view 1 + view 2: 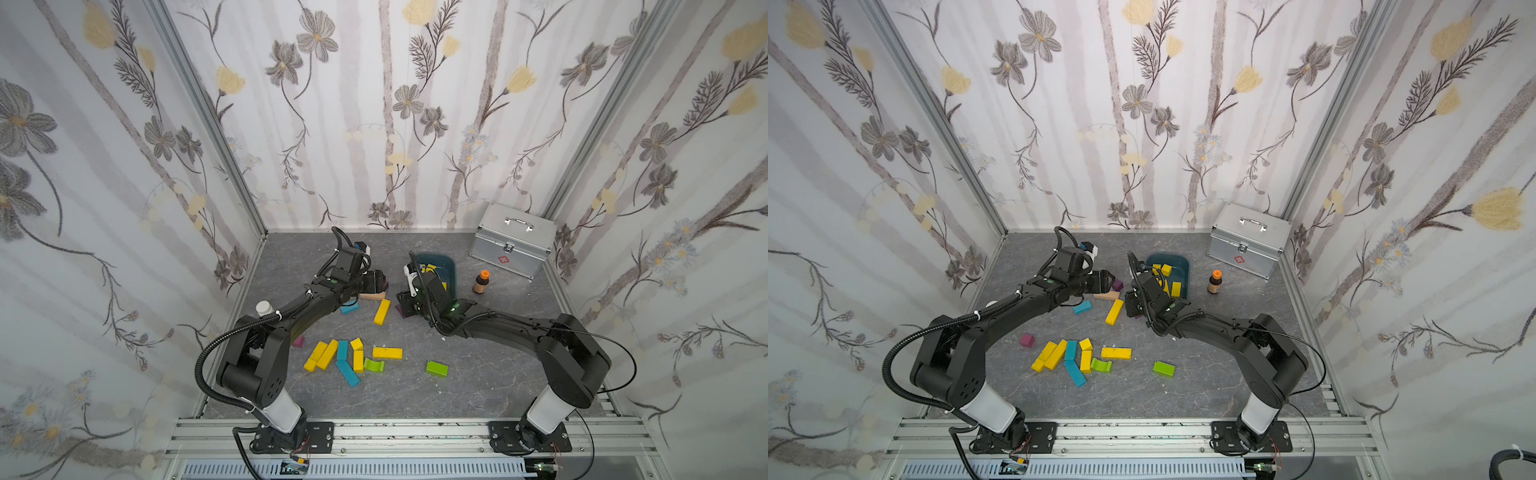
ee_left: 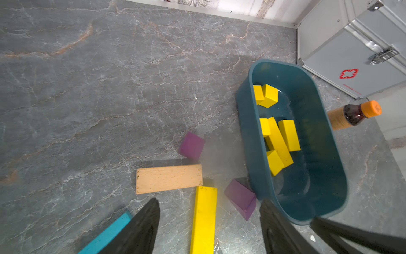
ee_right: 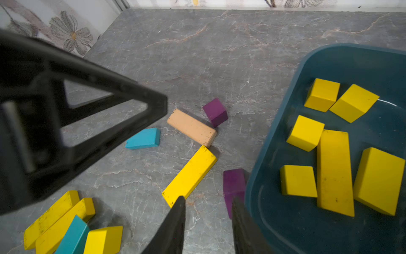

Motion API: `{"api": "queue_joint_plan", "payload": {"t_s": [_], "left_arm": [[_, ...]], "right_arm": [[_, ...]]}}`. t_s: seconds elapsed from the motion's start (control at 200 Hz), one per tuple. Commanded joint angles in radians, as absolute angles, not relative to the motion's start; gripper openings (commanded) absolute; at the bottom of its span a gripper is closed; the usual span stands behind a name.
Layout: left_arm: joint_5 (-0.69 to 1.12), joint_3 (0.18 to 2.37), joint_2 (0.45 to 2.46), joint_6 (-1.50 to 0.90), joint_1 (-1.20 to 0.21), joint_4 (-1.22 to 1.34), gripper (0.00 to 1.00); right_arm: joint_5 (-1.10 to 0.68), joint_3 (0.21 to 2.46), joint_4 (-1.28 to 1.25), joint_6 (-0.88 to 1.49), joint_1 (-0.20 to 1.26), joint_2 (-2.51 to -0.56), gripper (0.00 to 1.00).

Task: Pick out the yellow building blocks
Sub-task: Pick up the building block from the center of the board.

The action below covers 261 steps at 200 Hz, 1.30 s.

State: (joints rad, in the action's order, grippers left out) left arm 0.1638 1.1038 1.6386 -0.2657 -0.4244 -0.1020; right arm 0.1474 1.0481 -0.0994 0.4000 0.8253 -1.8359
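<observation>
Several yellow building blocks (image 2: 279, 140) (image 3: 334, 171) lie in the dark teal bin (image 2: 248, 143) (image 1: 1187, 274). One yellow bar (image 1: 382, 311) (image 1: 1114, 311) lies on the table between the arms. My left gripper (image 2: 208, 202) (image 1: 380, 282) hovers open over it, a finger on each side, not touching. My right gripper (image 3: 208, 199) (image 1: 1129, 305) is open only narrowly beside the bin, with bare table between its fingers. The bar's near end (image 3: 190, 176) is just past its tip. Several more yellow blocks (image 1: 328, 353) (image 3: 57, 220) lie clustered nearer the front.
A tan bar (image 2: 168, 179) and two purple blocks (image 2: 191, 145) (image 2: 240, 198) lie close to the yellow bar. Blue blocks (image 1: 348, 372) and lime-green blocks (image 1: 436, 368) mix with the front cluster. A silver case (image 1: 513, 239) and an orange-capped bottle (image 1: 481, 282) stand at the back right.
</observation>
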Motion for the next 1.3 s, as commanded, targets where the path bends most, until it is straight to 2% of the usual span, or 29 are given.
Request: {"api": "queue_joint_plan", "payload": {"t_s": [0.0, 0.425, 0.744, 1.299], "left_arm": [[0.151, 1.127, 1.663, -0.246, -0.419, -0.113, 0.73], [0.157, 1.149, 1.660, -0.249, -0.387, -0.142, 0.74], [0.070, 1.142, 1.575, -0.170, -0.363, -0.162, 0.77], [0.063, 1.076, 1.448, -0.204, -0.261, -0.086, 0.78]], "right_arm": [[0.144, 1.040, -0.082, 0.419, 0.838, -1.822, 0.38], [0.040, 1.038, -0.070, 0.402, 0.922, -1.858, 0.44], [0.174, 1.239, 0.096, 0.532, 0.953, -2.022, 0.43], [0.267, 1.426, 0.193, 0.615, 0.947, -2.196, 0.51]]}}
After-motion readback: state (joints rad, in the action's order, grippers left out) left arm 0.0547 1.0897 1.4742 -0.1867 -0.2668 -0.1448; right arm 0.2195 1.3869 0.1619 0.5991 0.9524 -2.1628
